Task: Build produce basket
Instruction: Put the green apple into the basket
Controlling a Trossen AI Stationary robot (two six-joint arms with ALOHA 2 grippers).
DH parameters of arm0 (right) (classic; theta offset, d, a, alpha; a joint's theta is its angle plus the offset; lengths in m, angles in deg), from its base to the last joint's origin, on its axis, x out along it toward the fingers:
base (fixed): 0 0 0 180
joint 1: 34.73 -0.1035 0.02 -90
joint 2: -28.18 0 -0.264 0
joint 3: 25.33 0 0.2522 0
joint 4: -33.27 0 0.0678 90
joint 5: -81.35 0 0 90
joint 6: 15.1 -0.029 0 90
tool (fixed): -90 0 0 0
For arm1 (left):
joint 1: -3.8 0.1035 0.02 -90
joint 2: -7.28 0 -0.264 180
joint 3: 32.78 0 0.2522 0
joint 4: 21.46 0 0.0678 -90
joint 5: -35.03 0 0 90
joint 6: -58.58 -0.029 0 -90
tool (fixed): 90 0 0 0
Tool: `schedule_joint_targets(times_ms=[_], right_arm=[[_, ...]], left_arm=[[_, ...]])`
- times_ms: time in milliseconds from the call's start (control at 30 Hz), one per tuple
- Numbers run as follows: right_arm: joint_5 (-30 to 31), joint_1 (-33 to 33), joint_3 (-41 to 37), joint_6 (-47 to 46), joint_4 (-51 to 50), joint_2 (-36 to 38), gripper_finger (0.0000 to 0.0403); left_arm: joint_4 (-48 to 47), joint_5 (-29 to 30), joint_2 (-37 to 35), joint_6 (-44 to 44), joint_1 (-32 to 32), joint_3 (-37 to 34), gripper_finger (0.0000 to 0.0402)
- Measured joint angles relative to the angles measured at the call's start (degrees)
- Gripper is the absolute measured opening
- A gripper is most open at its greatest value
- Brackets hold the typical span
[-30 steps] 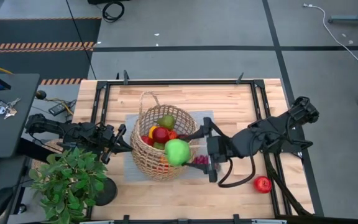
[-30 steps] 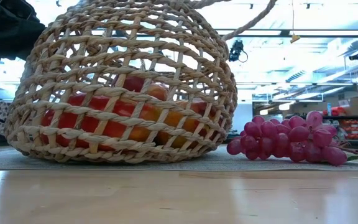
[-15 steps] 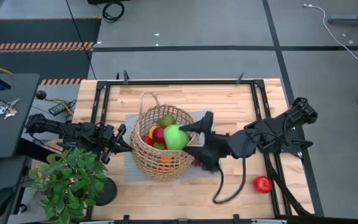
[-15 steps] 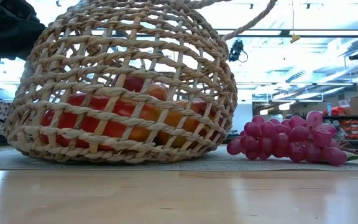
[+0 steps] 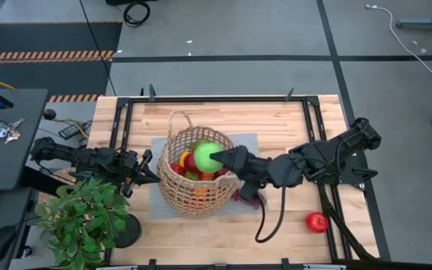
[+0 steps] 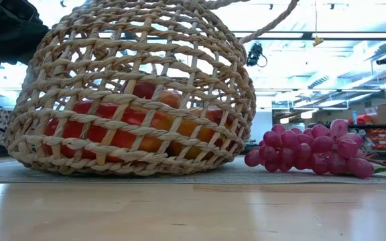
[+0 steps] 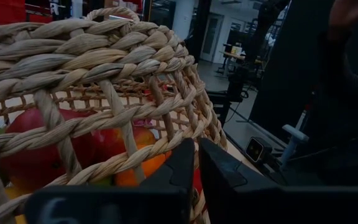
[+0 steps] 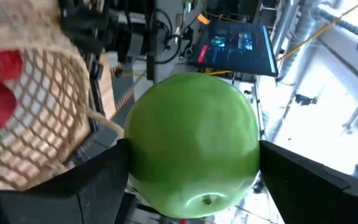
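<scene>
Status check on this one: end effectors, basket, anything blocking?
Right end effector shut on green apple, over basket. Left end effector shut and empty, beside basket. Grapes and red apple on table. Nothing blocking.

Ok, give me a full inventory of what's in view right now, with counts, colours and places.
basket: one, tan wicker, on grey mat, table centre
green apple: one, held over basket
produce in basket: several, red, orange, green
grapes: one purple bunch, on mat right of basket
red apple: one, table's front right
potted plant: one, green, front left
left gripper: shut and empty, just left of basket
right gripper: holding green apple
</scene>
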Motion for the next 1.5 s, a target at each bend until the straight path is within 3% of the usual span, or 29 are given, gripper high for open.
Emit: schedule_joint_targets(times_ms=[167,333,533,800,967,1167,1367,1500], right_arm=[[0.7,0.6,0.0,3.3,0.0,0.0,0.0346],[-0.4,1.5,0.0,-4.0,0.0,0.0,0.0346],[-9.1,5.0,0.0,-35.5,0.9,0.0,0.0346],[-9.5,9.8,0.0,-89.0,0.7,0.0,0.0346],[-11.1,11.3,0.0,-111.4,-0.1,0.0,0.0346],[-15.3,12.6,0.0,-114.0,-0.1,0.0,0.0346],[-16.4,13.0,0.0,-105.7,-0.5,0.0,0.0346],[-16.6,14.2,0.0,-105.7,-5.8,-0.4,0.0346]], left_arm=[[0.0,0.0,0.0,0.0,0.0,0.0,0.0029],[0.0,0.0,0.0,0.0,0.0,0.0,0.0035],[0.0,0.0,0.0,0.0,0.0,0.0,0.0030],[0.0,0.0,0.0,0.0,0.0,0.0,0.0033],[0.0,0.0,0.0,0.0,0.0,0.0,0.0034],[0.0,0.0,0.0,0.0,0.0,0.0,0.0028],[0.0,0.0,0.0,0.0,0.0,0.0,0.0035],[0.0,0.0,0.0,0.0,0.0,0.0,0.0034]])
